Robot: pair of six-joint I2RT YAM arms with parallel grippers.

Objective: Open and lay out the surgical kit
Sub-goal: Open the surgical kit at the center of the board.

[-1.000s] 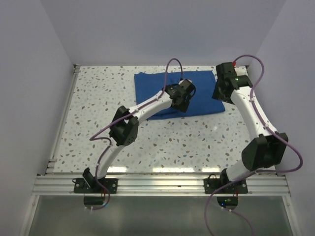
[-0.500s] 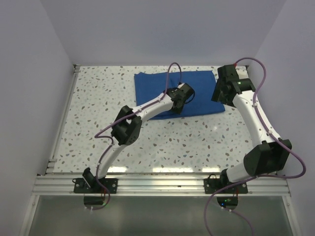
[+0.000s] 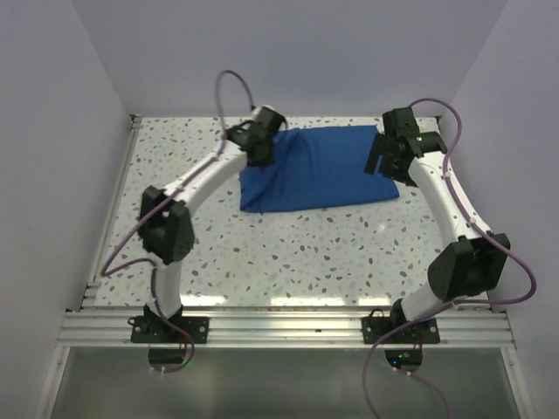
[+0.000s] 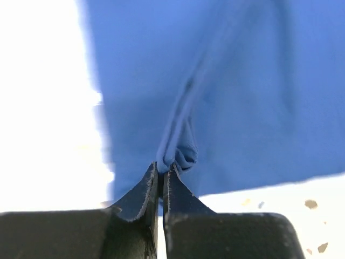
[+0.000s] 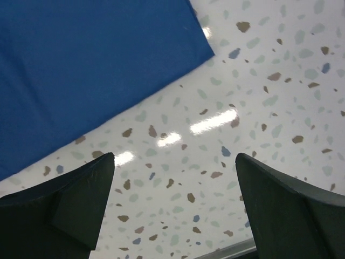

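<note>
Your desk is a glossy white slab speckled with brown and grey chips, enclosed by plain pale panels. On its far half lies the surgical kit's royal-blue cloth wrap, a soft, matte, roughly rectangular bundle, faintly creased. Near its far-left corner your left tool is clamped tight on a puckered ridge of the cloth. Your right tool hangs with jaws wide apart, holding nothing, over bare desk just beside the wrap's right corner.
</note>
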